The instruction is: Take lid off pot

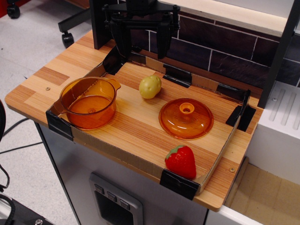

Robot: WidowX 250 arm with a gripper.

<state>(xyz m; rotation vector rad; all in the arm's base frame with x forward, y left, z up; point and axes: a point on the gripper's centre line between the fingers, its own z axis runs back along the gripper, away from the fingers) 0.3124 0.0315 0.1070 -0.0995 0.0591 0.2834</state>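
Observation:
The orange translucent pot stands open at the left of the wooden board, with no lid on it. The orange domed lid with its round knob lies flat on the board right of centre, apart from the pot. My black gripper hangs open and empty above the board's back left, its two fingers spread wide, behind the pot and well clear of the lid.
A yellow-green toy potato lies between pot and lid near the back. A red toy strawberry sits at the front right corner. A low cardboard rim with black clips borders the board. A dark tiled wall stands behind.

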